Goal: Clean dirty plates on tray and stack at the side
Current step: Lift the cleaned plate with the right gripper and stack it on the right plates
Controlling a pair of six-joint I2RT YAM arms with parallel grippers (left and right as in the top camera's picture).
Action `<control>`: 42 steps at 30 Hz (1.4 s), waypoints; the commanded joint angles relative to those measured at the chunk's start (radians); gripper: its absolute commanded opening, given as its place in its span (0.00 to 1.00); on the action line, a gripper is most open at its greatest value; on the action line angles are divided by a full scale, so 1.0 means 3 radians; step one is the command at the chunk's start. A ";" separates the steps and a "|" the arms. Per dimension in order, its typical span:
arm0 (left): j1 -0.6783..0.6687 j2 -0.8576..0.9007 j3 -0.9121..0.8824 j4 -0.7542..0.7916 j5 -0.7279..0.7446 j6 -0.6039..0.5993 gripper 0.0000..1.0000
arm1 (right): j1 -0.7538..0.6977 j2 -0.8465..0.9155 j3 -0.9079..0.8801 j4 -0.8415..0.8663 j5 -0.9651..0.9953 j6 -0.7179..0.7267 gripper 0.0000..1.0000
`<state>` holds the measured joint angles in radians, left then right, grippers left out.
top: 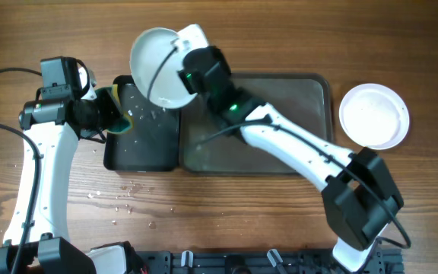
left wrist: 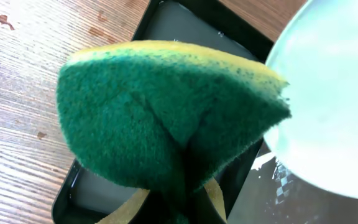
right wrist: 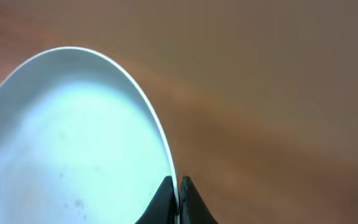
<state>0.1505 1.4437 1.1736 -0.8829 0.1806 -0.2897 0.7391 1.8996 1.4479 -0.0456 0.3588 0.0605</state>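
Observation:
My right gripper (top: 179, 67) (right wrist: 178, 186) is shut on the rim of a white plate (top: 154, 67) (right wrist: 73, 143), holding it tilted above the seam between the two trays. Faint specks show on its inner face in the right wrist view. The same plate (left wrist: 334, 106) fills the right side of the left wrist view. My left gripper (top: 111, 110) is shut on a folded green and yellow sponge (top: 120, 106) (left wrist: 166, 118), its edge a short way from the plate. The large dark tray (top: 310, 87) lies under the right arm. Another white plate (top: 374, 115) rests on the table right of that tray.
A smaller black tray (top: 139, 148) with a wet, glossy bottom sits left of the large tray. Water droplets (top: 124, 194) dot the wooden table in front of it. A dark rail (top: 234, 262) runs along the front edge.

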 commanded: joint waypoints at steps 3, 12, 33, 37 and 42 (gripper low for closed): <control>-0.0009 -0.0005 0.0011 0.0010 0.0028 0.0057 0.04 | -0.0375 -0.0140 0.0036 -0.0072 -0.1125 0.1118 0.04; -0.0009 -0.0005 0.0011 0.0010 0.0028 0.0057 0.04 | -0.1353 -0.0891 0.0034 -0.1254 -0.1876 0.1021 0.04; -0.0010 -0.0005 0.0011 0.0051 0.0028 0.0057 0.05 | -0.3869 -0.0949 -0.1177 -0.1851 -0.0893 0.1306 0.04; -0.0010 -0.0005 0.0011 0.0057 0.0028 0.0057 0.04 | -0.3909 -0.0940 -0.1469 -0.1495 -0.0889 0.1439 0.04; -0.0010 -0.0005 0.0011 0.0061 0.0029 0.0057 0.04 | -0.3909 -0.0940 -0.1623 -0.1443 -0.0478 0.1486 0.04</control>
<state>0.1505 1.4437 1.1736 -0.8707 0.1806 -0.2897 -0.4294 1.6176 0.9779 -0.4866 0.1116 0.4786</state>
